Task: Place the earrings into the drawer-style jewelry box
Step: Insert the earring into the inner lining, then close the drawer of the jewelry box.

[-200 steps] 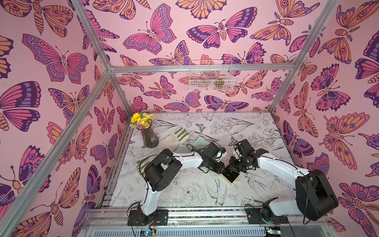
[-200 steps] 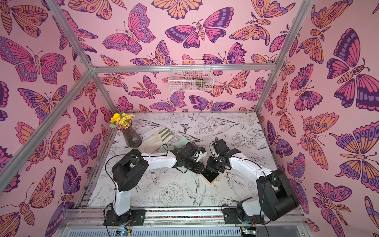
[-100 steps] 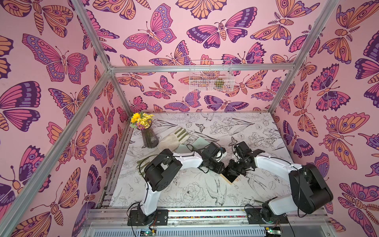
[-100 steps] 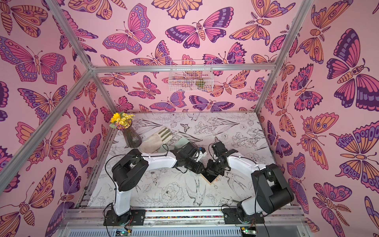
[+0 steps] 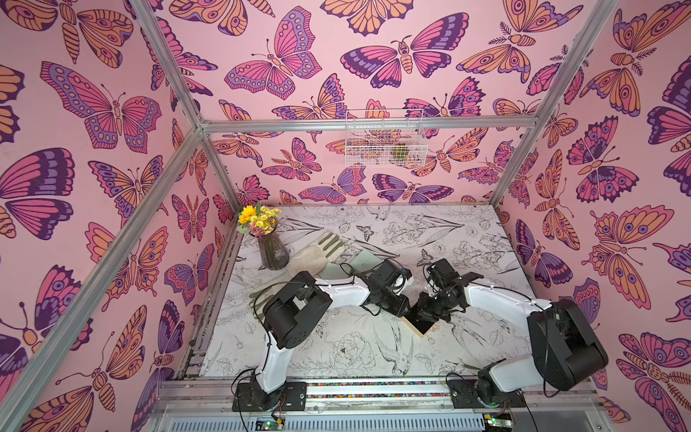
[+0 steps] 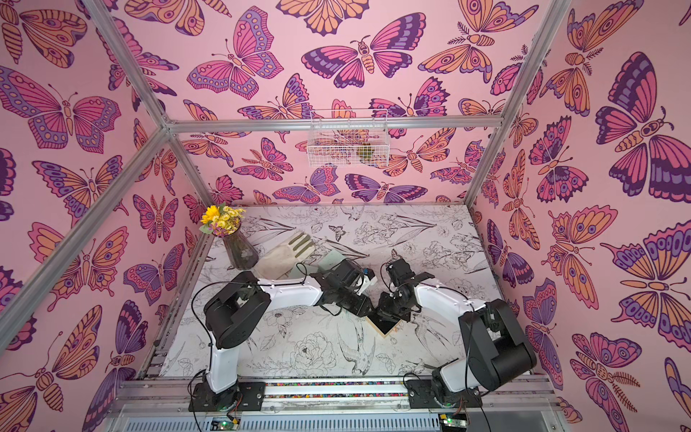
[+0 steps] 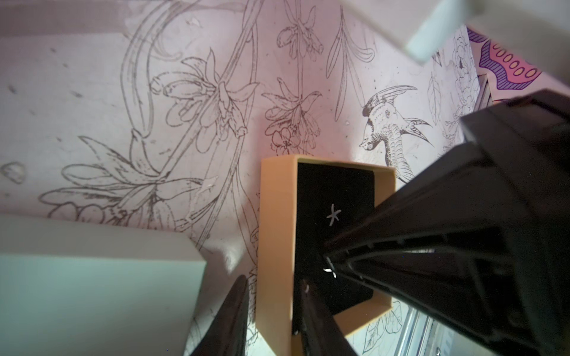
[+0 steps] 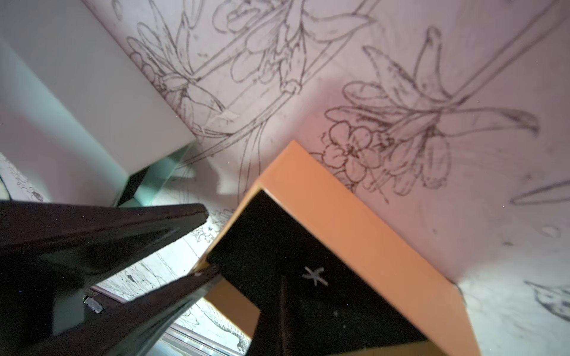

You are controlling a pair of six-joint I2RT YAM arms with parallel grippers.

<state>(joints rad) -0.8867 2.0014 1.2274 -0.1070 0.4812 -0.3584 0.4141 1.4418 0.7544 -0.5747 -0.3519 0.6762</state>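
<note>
So the tan drawer (image 7: 274,231) sits on the flower-and-bird-sketch tabletop (image 7: 123,108). It has a plain black lining, with one little silver star earring (image 7: 333,214) lying on it. The left claw (image 7: 274,280) straddles the drawer's wall, one finger inside and one outside. The right claw (image 7: 330,265) is pressed together over the drawer's lining, with a tiny silver bit (image 7: 329,271) at its tip (second earring? can't tell). A pale mint box (image 7: 92,292) sits just beside the drawer.
</note>
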